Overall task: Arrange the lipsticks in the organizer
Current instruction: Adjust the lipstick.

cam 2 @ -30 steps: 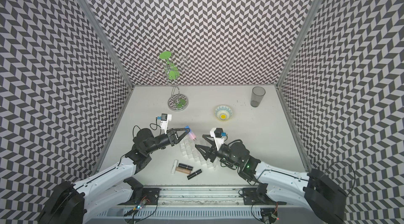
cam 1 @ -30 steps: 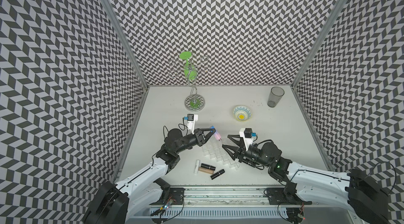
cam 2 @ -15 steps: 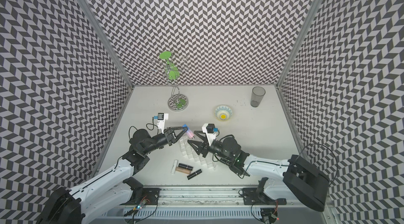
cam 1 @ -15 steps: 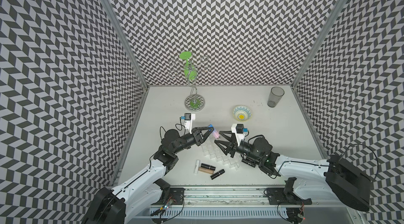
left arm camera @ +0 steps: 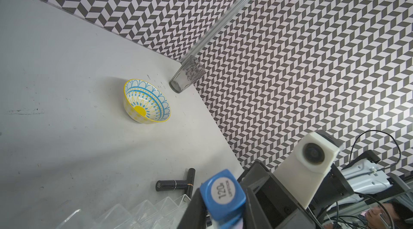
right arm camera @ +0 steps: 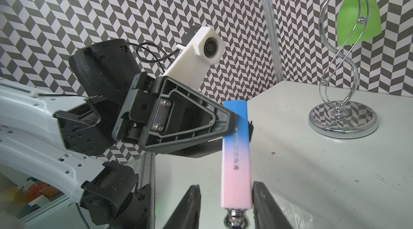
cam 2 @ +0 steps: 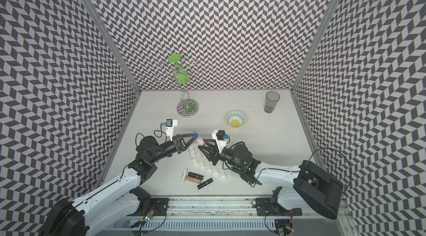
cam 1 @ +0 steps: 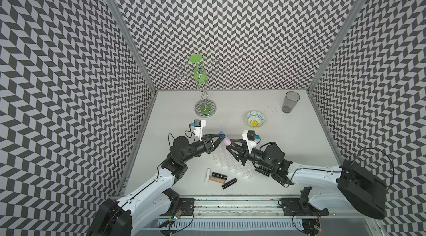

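Along the front edge of the bench (cam 1: 306,154), four loose lipsticks lie flat and close together: a white tube (cam 1: 208,175), a black tube (cam 1: 219,174), a beige tube (cam 1: 217,179) and a second black tube (cam 1: 229,183). Just behind them stands the clear organizer (cam 1: 230,164), and from above its stepped cells look empty. Over its far end the two arms meet. The left claw (right arm camera: 240,125) is pressed onto the blue end of the blue-pink lipstick (right arm camera: 237,167) and holds it in the air. The right claw (right arm camera: 225,186) stands spread around the pink end, with one finger (right arm camera: 263,203) against the tube and a gap showing at the other. This reads as a hand-over only half made. To do it well, the right claw should close squarely on the flat sides of the pink end, and the left should let go only once both fingers bear on the tube. A one-sided touch on such slick plastic would likely let the tube pivot or drop onto the rack. Once the right claw has it, the tube wants to hang plumb over a single cell and go straight down, clear of the thin walls. Farther back, the patterned bowl (cam 1: 262,117), the chrome stand (cam 1: 205,109) and the grey tumbler (cam 1: 290,102) sit well apart and should not hinder.
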